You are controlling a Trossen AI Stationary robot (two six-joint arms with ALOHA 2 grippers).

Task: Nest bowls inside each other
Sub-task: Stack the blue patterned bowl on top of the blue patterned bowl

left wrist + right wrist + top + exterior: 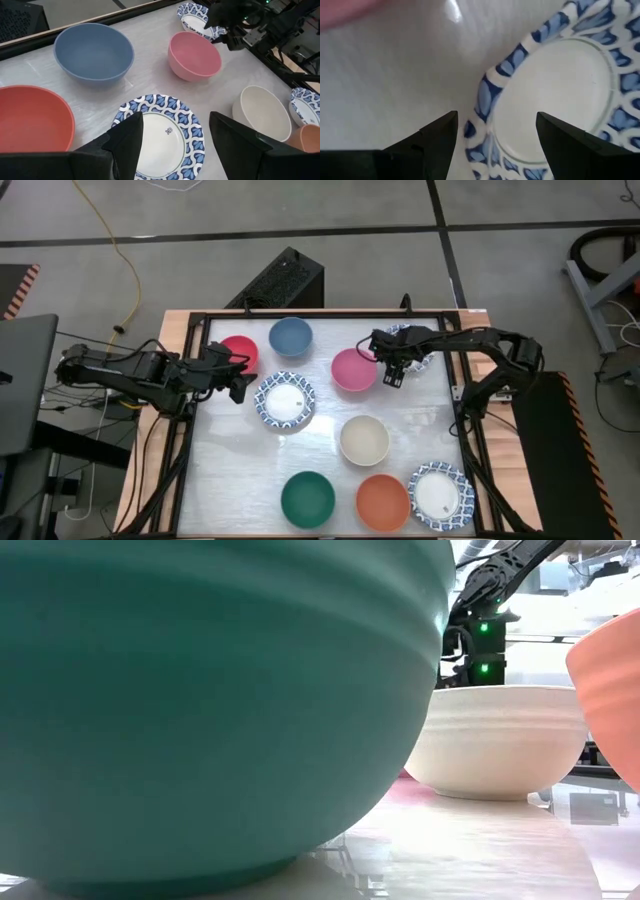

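A: Right gripper (393, 370) sat at about one o'clock on the table, fingers spread wide, nothing between them. It hung over the rim of a blue-patterned plate (555, 95) near the far right corner, just beside the pink bowl (354, 369). Whether a finger touched the rim, I couldn't tell.

B: Left gripper (240, 385) was at ten o'clock, fingers apart too, empty. Another patterned plate (284, 402) lay just ahead of it, the red bowl (239, 352) close by its side.

A: Blue bowl (290, 336) at twelve. Cream bowl (364, 440) right of centre. Green bowl (307, 499), orange bowl (383, 502) and a third patterned plate (441, 495) ran along the near edge, six to five o'clock. None nested.

B: Table (230, 470) was pale, glossy, dark-framed. Grey floor around it, a yellow cable (125, 275) trailing at the far left.
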